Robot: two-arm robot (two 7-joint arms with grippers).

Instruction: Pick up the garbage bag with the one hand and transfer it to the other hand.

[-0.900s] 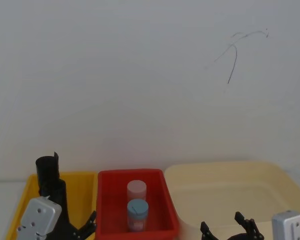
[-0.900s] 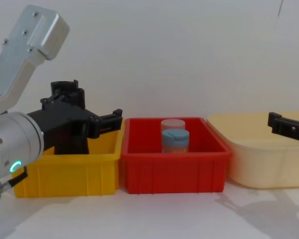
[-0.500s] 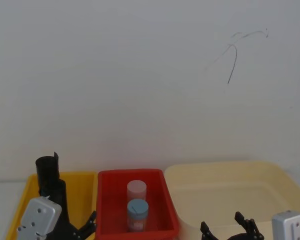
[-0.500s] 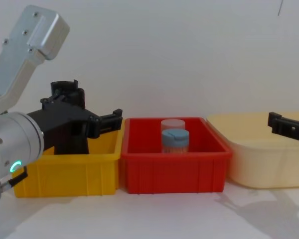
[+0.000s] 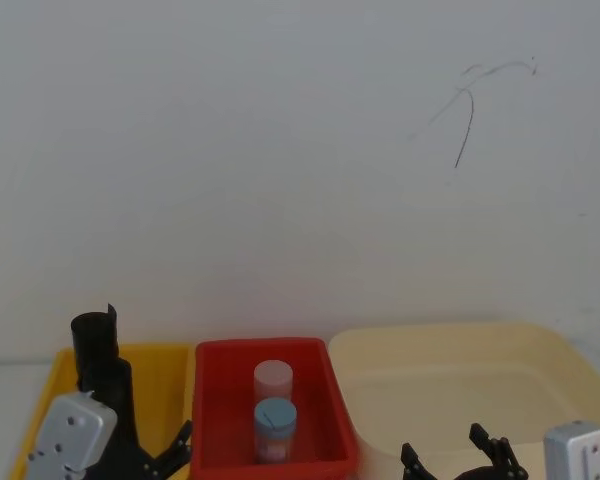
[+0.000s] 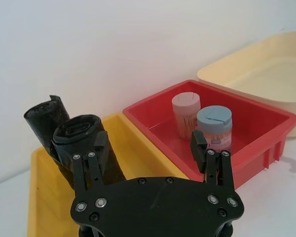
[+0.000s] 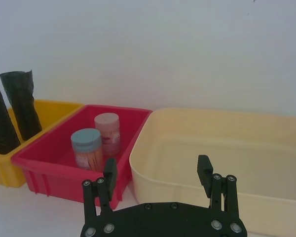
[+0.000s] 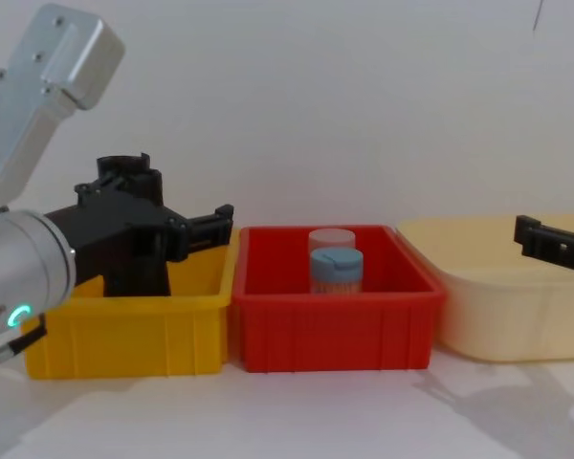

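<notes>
hovering just left of the red bin (image 8: 330, 335), over the yellow bin (image 8: 134, 335), the left gripper (image 6: 148, 140) was held with its fingers spread apart and nothing clamped. right of the red bin, the right gripper (image 7: 157, 170) was held at the cream tub (image 7: 158, 185), fingers parted and empty. the garbage bag (image 6: 78, 131) was stood upright in the yellow bin, left of the red bin, just beyond one left finger. a notched black roll (image 6: 42, 116) was set farther back.

Head camera high, angled down, chest camera low, side-on, wrist cameras close, all sharing the red bin (image 8: 330, 330)
</notes>
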